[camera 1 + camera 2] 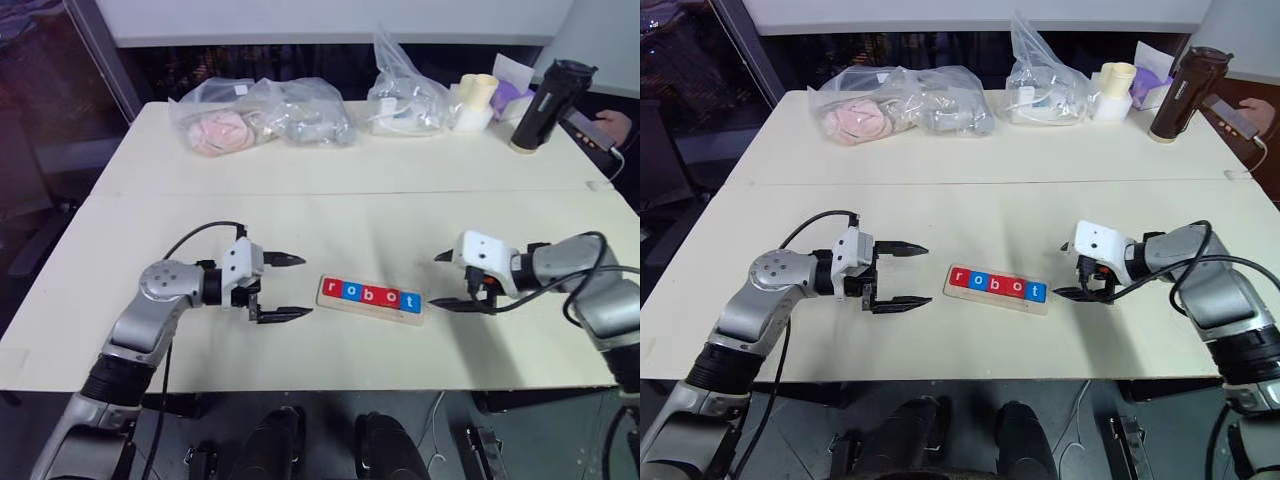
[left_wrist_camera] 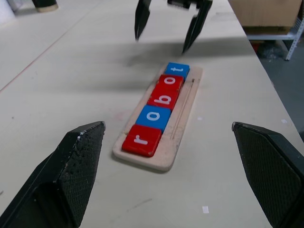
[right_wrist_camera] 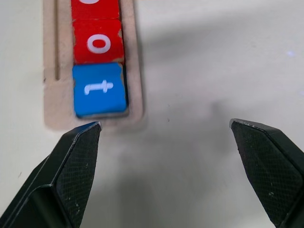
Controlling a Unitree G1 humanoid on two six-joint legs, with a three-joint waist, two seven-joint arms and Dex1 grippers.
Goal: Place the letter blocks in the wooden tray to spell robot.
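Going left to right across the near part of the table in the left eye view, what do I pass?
Left gripper, jaws open → wooden tray holding the letter blocks that read robot → right gripper, jaws open.

Seen from head height through two side-by-side eyes, looking forward and down over the whole pale bench (image 1: 300,215), both sharing nearly the same scene with a slight sideways offset. Seen also from the left wrist, low and close, facing along the wooden tray (image 2: 183,123) toward the right gripper (image 2: 166,35) beyond its far end. Seen from the right wrist, very near and steeply downward, onto the tray end with the blue "t" block (image 3: 99,89). Shared by all four: the tray.
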